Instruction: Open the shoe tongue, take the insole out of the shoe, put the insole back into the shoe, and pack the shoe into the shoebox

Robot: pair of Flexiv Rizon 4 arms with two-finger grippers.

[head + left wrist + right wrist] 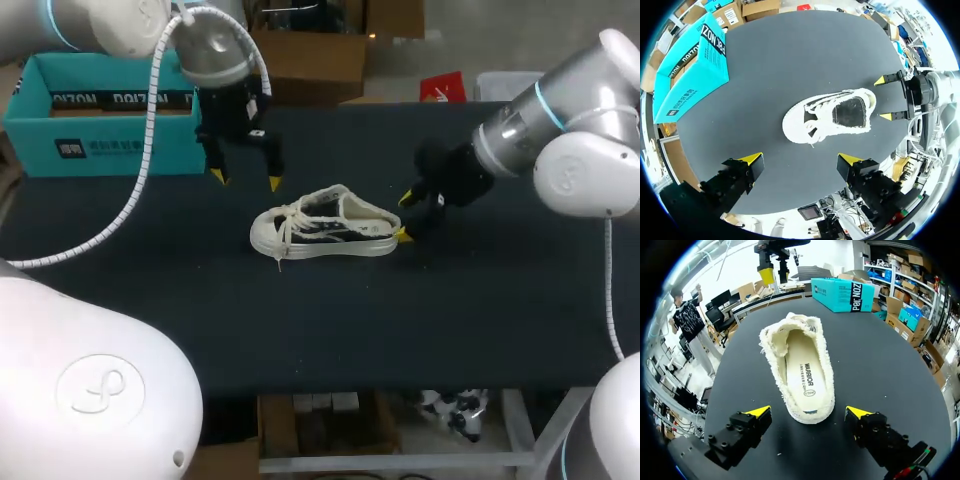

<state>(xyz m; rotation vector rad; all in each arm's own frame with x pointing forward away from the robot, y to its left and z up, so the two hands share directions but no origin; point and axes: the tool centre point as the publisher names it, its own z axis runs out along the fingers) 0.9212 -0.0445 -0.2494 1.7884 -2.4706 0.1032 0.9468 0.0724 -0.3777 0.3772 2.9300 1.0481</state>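
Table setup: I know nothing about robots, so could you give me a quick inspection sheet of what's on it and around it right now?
Surface: dark table, matte top.
Job's things: shoe standing on its sole mid-table; insole lying inside it; teal shoebox open at the far left corner.
Clutter: nothing seen.
Claws: left claw open, above the table just beyond the shoe; right claw open, fingers either side of the heel, not touching.
Cables: coiled cable hangs from the left arm; thin cable along the right arm.
Surroundings: nothing seen reaching over the table.

shoe [322, 228] mid-table, shoebox [100, 140] well apart — back-left corner
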